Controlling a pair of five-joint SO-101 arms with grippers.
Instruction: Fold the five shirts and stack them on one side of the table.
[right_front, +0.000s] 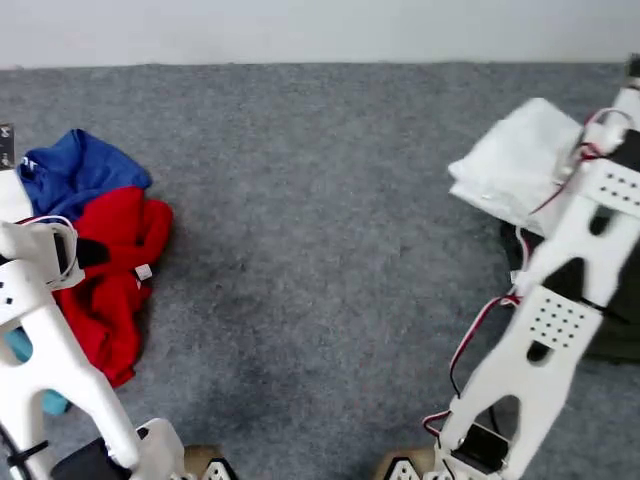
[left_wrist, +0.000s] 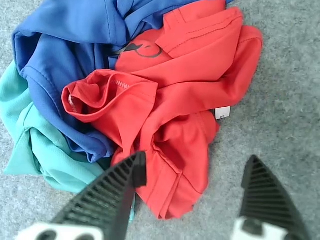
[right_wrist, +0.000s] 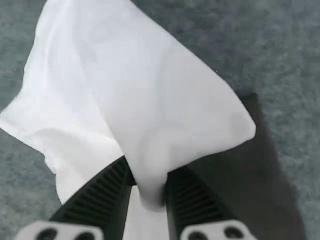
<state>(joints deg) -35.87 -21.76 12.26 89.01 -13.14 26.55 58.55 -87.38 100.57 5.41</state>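
Right wrist view: white shirt (right_wrist: 130, 90) between fingers (right_wrist: 100, 195)

The high camera looks steeply down from well above the grey table (right_front: 320, 250), taking in the red shirt (right_front: 120, 240) and, far across from it, the white shirt (right_front: 520, 160). The left wrist camera hangs close over the red shirt (left_wrist: 175, 100) — a part shared with the high view. The right wrist camera, far from the red shirt, faces down very near the white shirt (right_wrist: 140, 100) — also shared with the high view.

Table (right_front: 320, 250): grey, felt-like surface across the frame.
Left edge: blue shirt (right_front: 75, 170), red shirt (right_front: 115, 270) and teal shirt (right_front: 18, 345), crumpled, touching in one heap.
Right edge: white shirt (right_front: 520, 165) at upper right; dark shirt (right_front: 620, 340) just below it.
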